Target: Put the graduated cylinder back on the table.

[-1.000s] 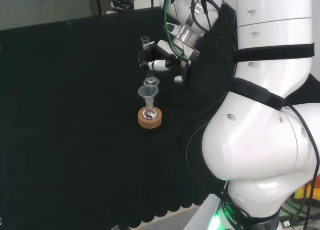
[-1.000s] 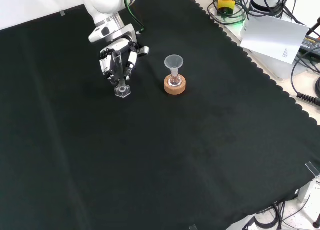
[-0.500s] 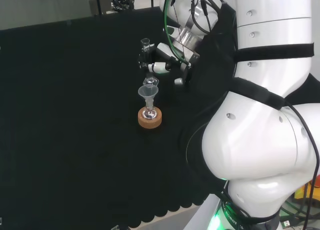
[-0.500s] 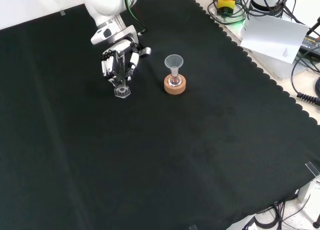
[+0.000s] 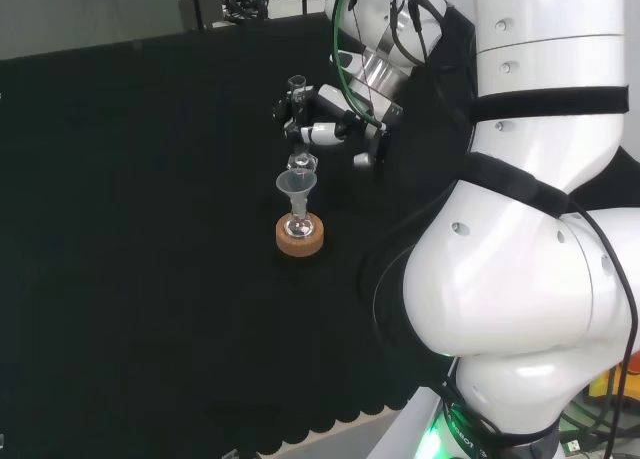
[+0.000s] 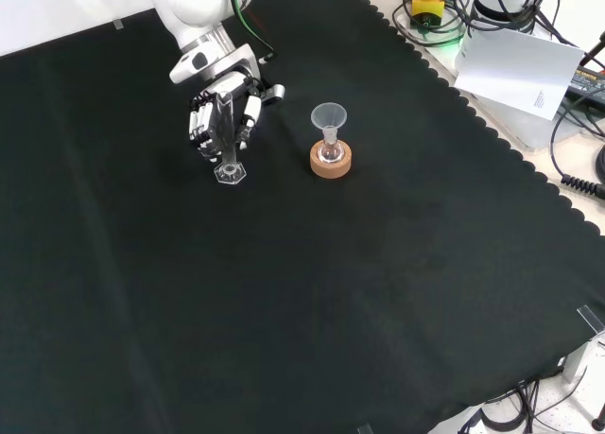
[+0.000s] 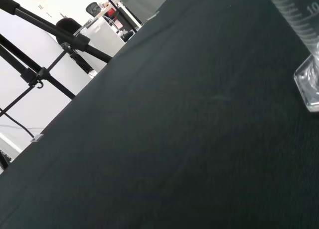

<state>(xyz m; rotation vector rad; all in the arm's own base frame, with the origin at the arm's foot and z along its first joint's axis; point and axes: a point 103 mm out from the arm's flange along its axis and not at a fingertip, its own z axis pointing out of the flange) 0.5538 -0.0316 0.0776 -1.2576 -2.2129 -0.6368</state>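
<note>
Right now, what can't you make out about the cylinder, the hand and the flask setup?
- Graduated cylinder: whether its base touches the black cloth; no view settles it.
- Cylinder's upper part: cut off by the wrist view's edge.
- Cylinder's contents: clear glass, too small in head and front views.
- Hand: the fingers' contact on the tube is blocked by the hand in the front view.
- Funnel and cork stand: the flask's contents are too small to tell.

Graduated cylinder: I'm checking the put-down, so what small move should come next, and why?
Probably open the fingers further, then draw the hand away. The hand has its fingers opening round the graduated cylinder, upright, its base at or just above the black cloth, beside the funnel.
</note>
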